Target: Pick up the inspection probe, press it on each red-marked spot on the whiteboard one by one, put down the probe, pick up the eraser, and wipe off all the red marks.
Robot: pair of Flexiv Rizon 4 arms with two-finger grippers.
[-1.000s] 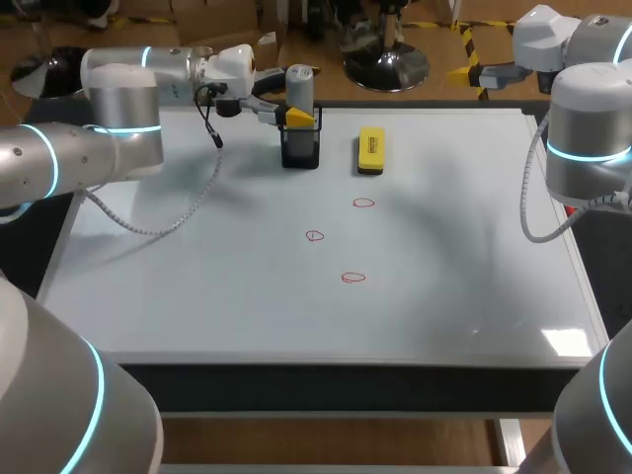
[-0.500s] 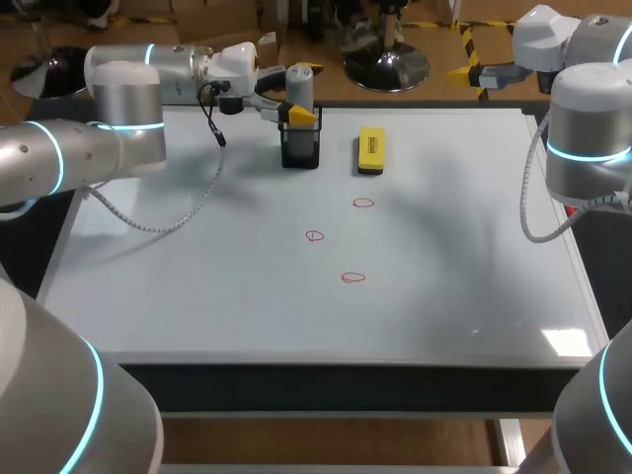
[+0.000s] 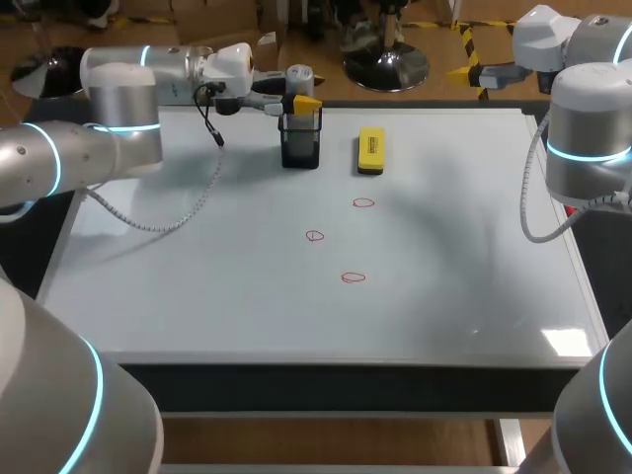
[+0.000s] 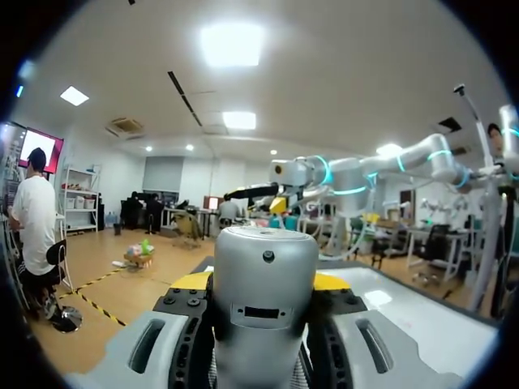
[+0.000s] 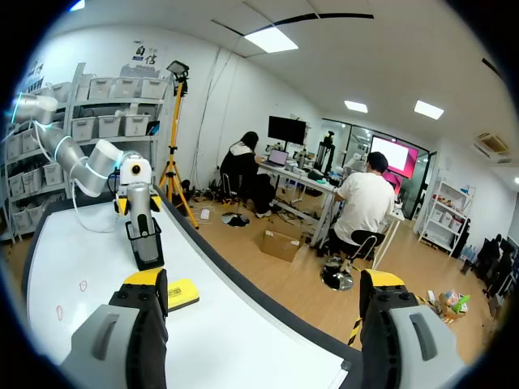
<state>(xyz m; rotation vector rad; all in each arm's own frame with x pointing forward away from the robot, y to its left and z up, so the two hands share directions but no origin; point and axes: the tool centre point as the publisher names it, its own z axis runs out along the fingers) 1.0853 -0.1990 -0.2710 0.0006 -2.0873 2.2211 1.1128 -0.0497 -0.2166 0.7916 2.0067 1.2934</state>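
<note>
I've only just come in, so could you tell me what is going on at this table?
The left gripper is closing on the inspection probe, which stands in its black holder at the far edge of the whiteboard. The yellow eraser lies beside the holder, untouched. Three red marks sit in the middle of the board, none wiped off. The right gripper is open and empty, off at the table's right side.

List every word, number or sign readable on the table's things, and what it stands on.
eraser: dark print on its yellow top, too small to read.
whiteboard: three red marks, drawn rings, not letters.
probe: no legible print.
</note>
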